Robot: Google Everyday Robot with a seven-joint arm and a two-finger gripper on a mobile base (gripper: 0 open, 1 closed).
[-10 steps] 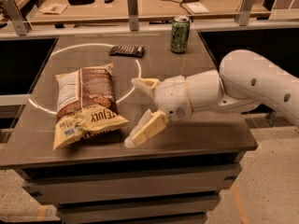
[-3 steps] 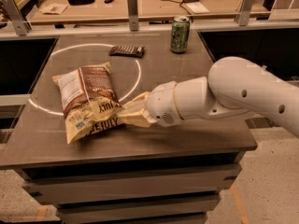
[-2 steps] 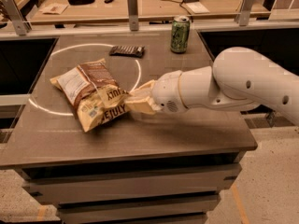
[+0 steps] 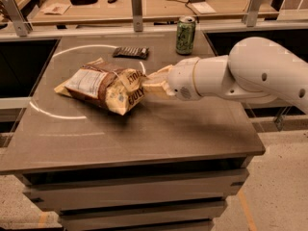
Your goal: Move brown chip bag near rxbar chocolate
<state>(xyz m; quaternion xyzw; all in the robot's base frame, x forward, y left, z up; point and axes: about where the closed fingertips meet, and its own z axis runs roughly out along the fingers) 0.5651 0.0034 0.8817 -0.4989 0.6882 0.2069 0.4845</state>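
In front of the rxbar chocolate (image 4: pixel 131 52) on the dark table (image 4: pixel 202 124), brown chip bag (image 4: pixel 103 83) near the bar but apart from it, gripper (image 4: pixel 153 83) in front-right of the bar, fingers clamped on the bag's right end, green can (image 4: pixel 186 35) upright to the right of the bar, white arm behind the gripper.

Brown chip bag (image 4: pixel 103 84): brown, cream-yellow, white label panel. Gripper (image 4: pixel 153 83), clamped on bag's right end: cream. Arm (image 4: pixel 250 69): white. Rxbar chocolate (image 4: pixel 131 52) beyond bag: dark, pale marks. Can (image 4: pixel 186 35), beyond bag's right end: green. Table (image 4: pixel 144 129): grey-brown, white arcs.
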